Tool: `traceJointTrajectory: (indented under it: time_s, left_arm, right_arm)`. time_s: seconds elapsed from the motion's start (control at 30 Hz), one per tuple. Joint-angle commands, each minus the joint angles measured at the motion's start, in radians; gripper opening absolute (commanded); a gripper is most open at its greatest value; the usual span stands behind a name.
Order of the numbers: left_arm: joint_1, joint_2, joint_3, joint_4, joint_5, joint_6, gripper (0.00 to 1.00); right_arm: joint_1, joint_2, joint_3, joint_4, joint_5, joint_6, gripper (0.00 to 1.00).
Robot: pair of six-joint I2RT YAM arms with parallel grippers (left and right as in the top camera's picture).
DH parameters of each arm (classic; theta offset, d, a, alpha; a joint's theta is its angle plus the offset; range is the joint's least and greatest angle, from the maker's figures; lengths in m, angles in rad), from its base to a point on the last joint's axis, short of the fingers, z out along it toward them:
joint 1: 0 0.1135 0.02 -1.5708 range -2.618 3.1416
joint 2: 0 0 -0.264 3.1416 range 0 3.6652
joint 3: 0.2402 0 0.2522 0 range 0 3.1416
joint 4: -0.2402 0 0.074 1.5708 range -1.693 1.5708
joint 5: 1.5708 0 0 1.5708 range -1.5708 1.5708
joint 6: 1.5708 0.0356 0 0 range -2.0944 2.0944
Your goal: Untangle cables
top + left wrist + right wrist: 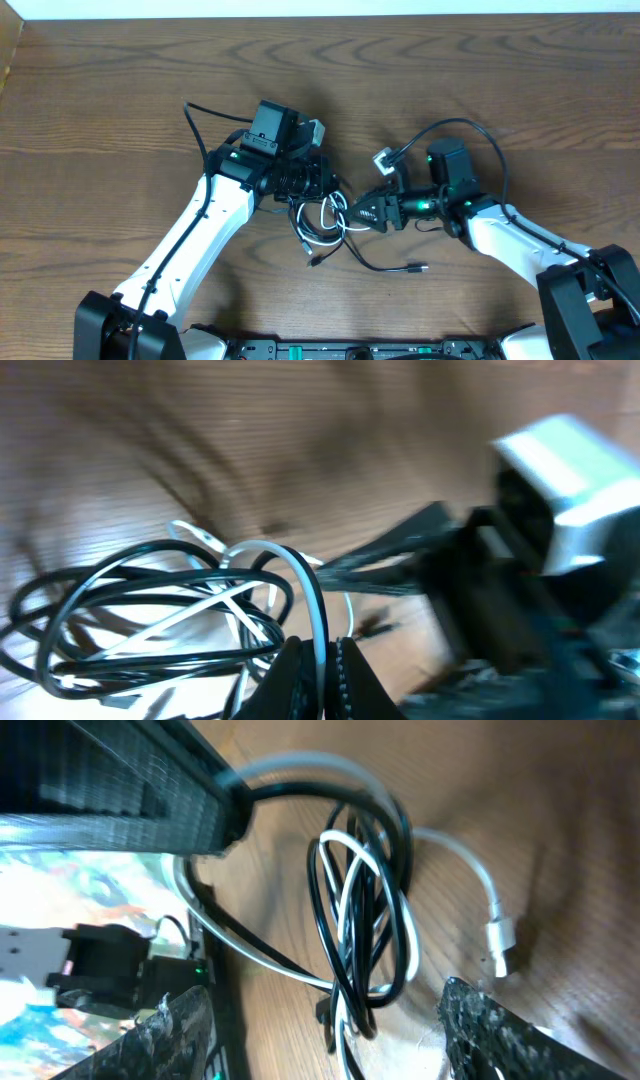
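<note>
I am reaching over the wooden table (120, 90). The tangled cables (322, 222) are hanging above it near its centre. At their 11 o'clock my left pincer (318, 660) is clamping white and black strands. At 3 o'clock my right pincer (320, 990) is gaping wide. A black plug end (420, 268) is trailing toward 4 o'clock.

Soft, even light fell from above on the desk (120, 90). Its brown wood showed no glare in the overhead view. Only faint, short shadows lay beside the left arm (195, 240) and the right arm (510, 235) near the desk's middle. A pale strip along the far edge was washed out bright.

The left wrist view was badly smeared: the wood grain was streaked and the right arm's end was a grey blur, though the cables (160, 610) were fairly crisp.

The right wrist view was sharper on the cables and the white plug (498, 942), while a dark block (110, 780) at the upper left was out of focus.
</note>
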Motion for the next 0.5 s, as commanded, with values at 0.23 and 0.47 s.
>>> traceJointTrajectory:
  time_s: [0.23, 0.47]
  left_arm:
    - [-0.002, 0.01, -0.005, 0.018, 0.175, 0.035, 0.08]
    - [0.0, 0.01, -0.005, 0.042, 0.276, 0.142, 0.08]
  right_arm:
    - [0.053, 0.004, 0.0, -0.053, 0.328, 0.05, 0.45]
    - [0.053, 0.004, 0.0, -0.17, 0.642, 0.186, 0.11]
